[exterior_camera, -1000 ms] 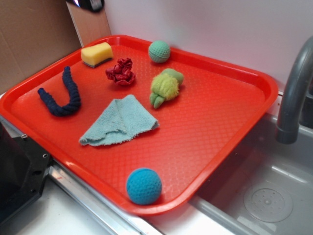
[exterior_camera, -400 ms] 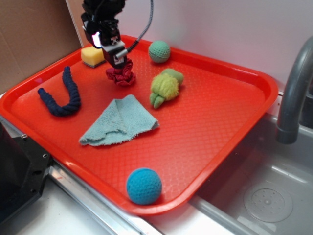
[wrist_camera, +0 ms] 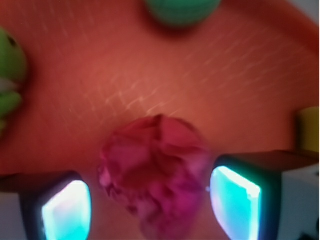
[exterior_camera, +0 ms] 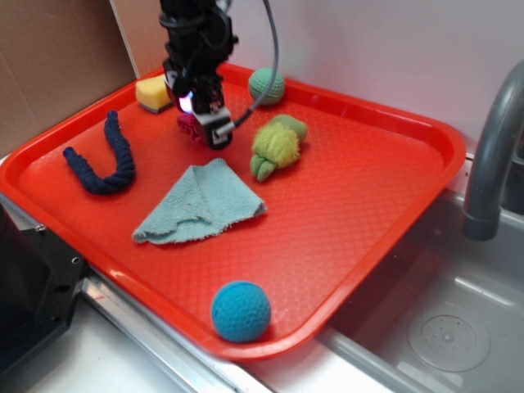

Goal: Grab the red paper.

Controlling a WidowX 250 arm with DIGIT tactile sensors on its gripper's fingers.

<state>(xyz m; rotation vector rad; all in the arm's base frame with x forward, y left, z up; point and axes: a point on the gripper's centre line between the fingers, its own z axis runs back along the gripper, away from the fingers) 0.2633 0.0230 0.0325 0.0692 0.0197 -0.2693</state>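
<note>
red paper between jaws; green ball, sponge near.

Two balls, one sponge, rope, cloth, plush toy, red paper.

Even, soft light filled the exterior view, with faint shadows on the red tray. The wrist view was blurred throughout, its glowing cyan finger pads overexposed.
</note>
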